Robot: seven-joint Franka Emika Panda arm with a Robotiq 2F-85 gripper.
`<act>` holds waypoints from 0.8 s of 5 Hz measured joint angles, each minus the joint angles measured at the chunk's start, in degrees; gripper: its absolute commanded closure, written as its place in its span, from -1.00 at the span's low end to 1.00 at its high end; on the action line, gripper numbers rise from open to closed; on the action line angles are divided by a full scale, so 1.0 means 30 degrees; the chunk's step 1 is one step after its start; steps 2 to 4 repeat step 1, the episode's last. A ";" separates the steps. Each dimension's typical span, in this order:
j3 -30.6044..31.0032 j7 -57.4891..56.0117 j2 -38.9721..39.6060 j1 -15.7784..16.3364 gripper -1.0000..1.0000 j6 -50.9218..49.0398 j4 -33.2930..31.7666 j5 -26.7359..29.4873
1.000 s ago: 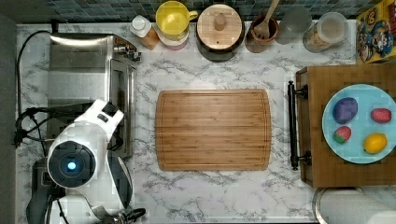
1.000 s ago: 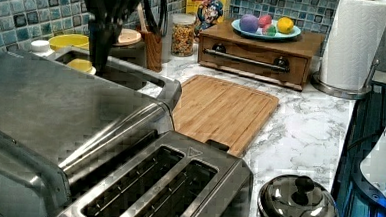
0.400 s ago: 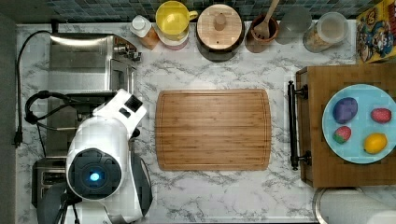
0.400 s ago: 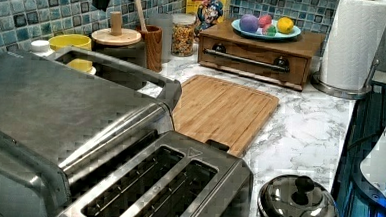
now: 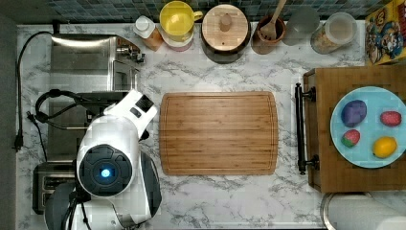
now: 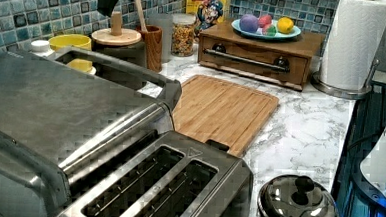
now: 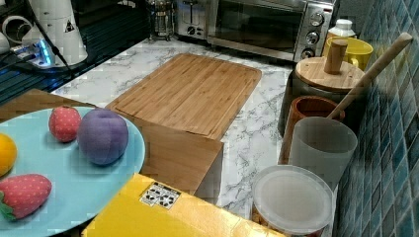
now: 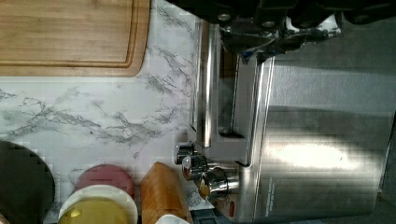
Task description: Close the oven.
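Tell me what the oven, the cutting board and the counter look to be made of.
The oven: brushed stainless steel by the look, with streaky grey sheen, shiny knobs and a glass door window in the right view. The cutting board: probably bamboo or wood, with fine parallel strips and a matte tan finish. The counter: white with grey veins, so marble or a marble-look laminate; I cannot tell which.

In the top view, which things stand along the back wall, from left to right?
Oven → bottle → yellow mug → wooden-lidded pot → spoon holder → grey cup → jar → cereal box.
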 measured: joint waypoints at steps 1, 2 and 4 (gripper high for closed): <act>0.0037 0.0000 0.0026 0.0078 1.00 0.0019 0.0000 0.0033; 0.0037 0.0000 0.0026 0.0078 1.00 0.0019 0.0000 0.0033; 0.0037 0.0000 0.0026 0.0078 1.00 0.0019 0.0000 0.0033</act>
